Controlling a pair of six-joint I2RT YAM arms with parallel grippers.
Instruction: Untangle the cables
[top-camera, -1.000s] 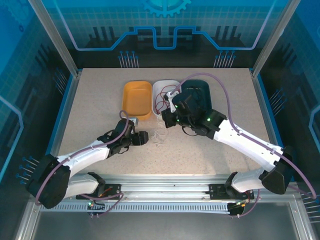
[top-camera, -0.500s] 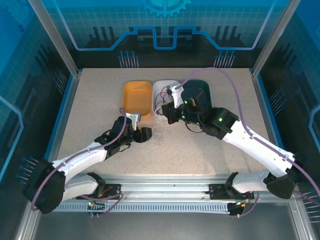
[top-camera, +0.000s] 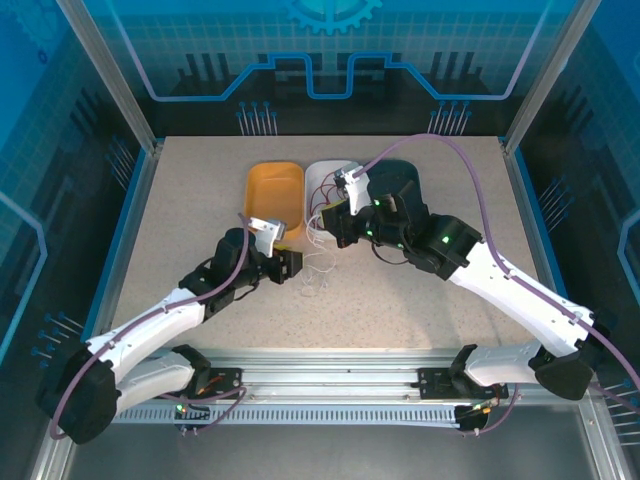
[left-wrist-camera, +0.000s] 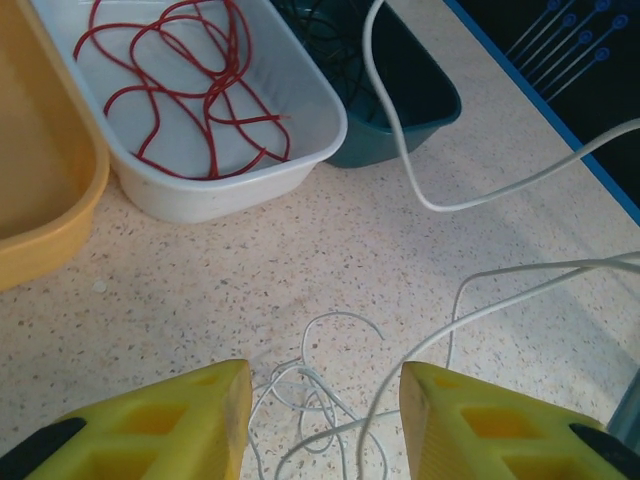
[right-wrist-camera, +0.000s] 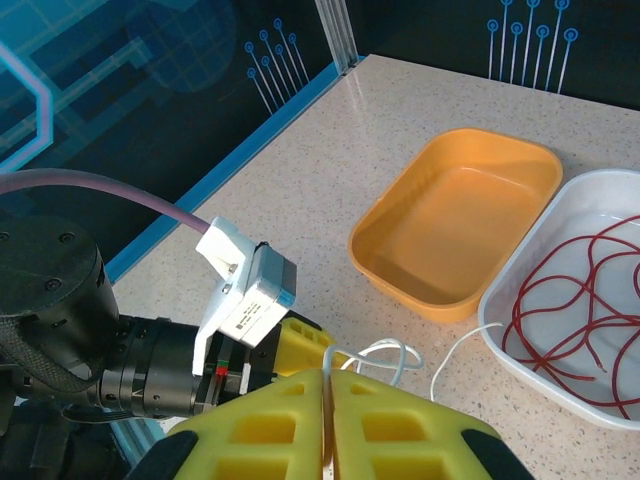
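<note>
While the right gripper (right-wrist-camera: 328, 388) pinched the white cable (right-wrist-camera: 327, 358), its loose coil (left-wrist-camera: 345, 316) lay just before the white tray (left-wrist-camera: 230, 190), beyond the parted fingers (left-wrist-camera: 180, 420) of the left gripper (left-wrist-camera: 320, 385).

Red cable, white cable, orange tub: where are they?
red cable (left-wrist-camera: 240, 118), left wrist view, a strand in its coil.
white cable (left-wrist-camera: 402, 155), left wrist view, its long curving strand.
orange tub (right-wrist-camera: 455, 225), right wrist view, its bare floor.

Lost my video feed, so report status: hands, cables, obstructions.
Left hand open, facing white cable loops on table. Right hand shut on white cable, lifted. Red cable in white tray. Nothing blocking.
</note>
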